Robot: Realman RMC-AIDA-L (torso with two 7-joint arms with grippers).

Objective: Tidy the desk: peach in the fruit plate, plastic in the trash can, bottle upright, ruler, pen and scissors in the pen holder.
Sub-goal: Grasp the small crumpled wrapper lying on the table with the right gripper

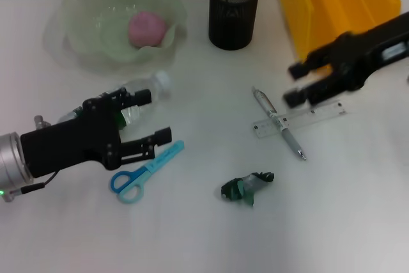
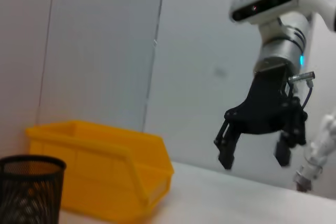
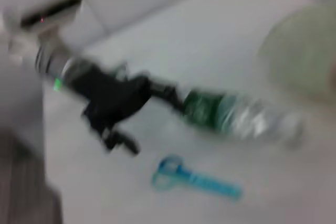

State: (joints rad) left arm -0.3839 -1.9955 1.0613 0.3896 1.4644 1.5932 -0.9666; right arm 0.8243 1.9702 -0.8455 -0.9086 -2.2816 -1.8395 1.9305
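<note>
A clear bottle (image 1: 155, 86) with a white cap and green label lies on its side below the fruit plate (image 1: 83, 43), which holds the pink peach (image 1: 147, 28). My left gripper (image 1: 154, 117) is open, one finger over the bottle's middle, the other near the blue scissors (image 1: 146, 171). The pen (image 1: 279, 124) lies across the clear ruler (image 1: 307, 117). My right gripper (image 1: 294, 84) is open and empty, just above them. Crumpled dark plastic (image 1: 248, 188) lies at the front centre. The right wrist view shows the bottle (image 3: 231, 116), scissors (image 3: 197, 179) and left gripper (image 3: 147, 119).
The black mesh pen holder (image 1: 234, 9) stands at the back centre and shows in the left wrist view (image 2: 29, 187). The yellow bin (image 1: 339, 4) stands at the back right, behind the right arm, and also shows there (image 2: 105, 182), as does the right gripper (image 2: 254, 153).
</note>
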